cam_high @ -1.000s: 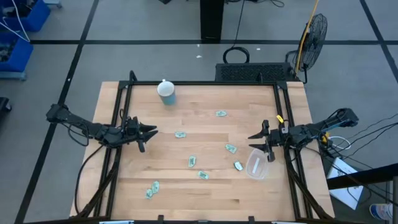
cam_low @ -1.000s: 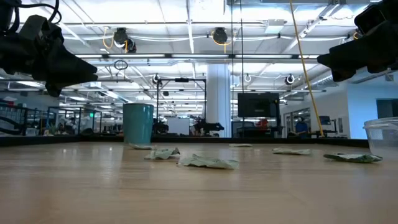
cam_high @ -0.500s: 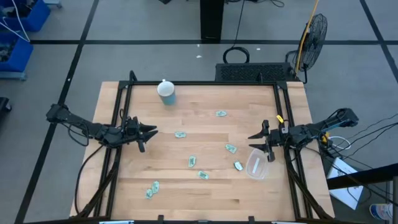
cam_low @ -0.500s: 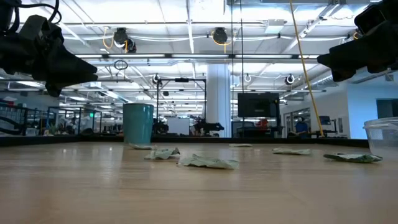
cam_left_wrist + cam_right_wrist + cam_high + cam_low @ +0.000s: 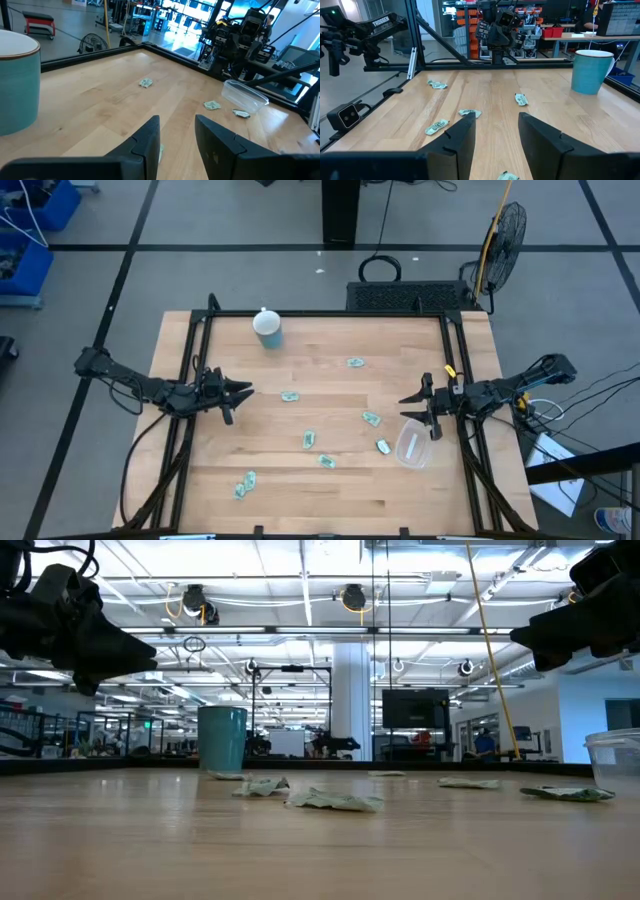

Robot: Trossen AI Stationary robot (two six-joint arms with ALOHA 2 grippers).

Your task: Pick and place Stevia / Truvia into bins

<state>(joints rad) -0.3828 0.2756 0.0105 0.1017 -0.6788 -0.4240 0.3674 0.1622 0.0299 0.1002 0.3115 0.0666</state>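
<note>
Several pale green and white sachets lie flat and scattered on the wooden table, among them one (image 5: 290, 395) nearest my left gripper, one (image 5: 371, 418) nearest my right gripper and one (image 5: 245, 484) toward the near edge. The clear cup (image 5: 413, 443) stands on the table just to the near side of my right gripper (image 5: 404, 400). It also shows in the left wrist view as the clear cup (image 5: 245, 95). My left gripper (image 5: 248, 391) hovers open over the table's left part. My right gripper hovers open at the right side. Both are above the table and touch nothing.
A light blue cup with a white top (image 5: 268, 328) stands near the table's far edge, left of centre. Black frame rails (image 5: 196, 360) run along the table's left, right and far sides. A fan (image 5: 505, 230) stands beyond the far right corner.
</note>
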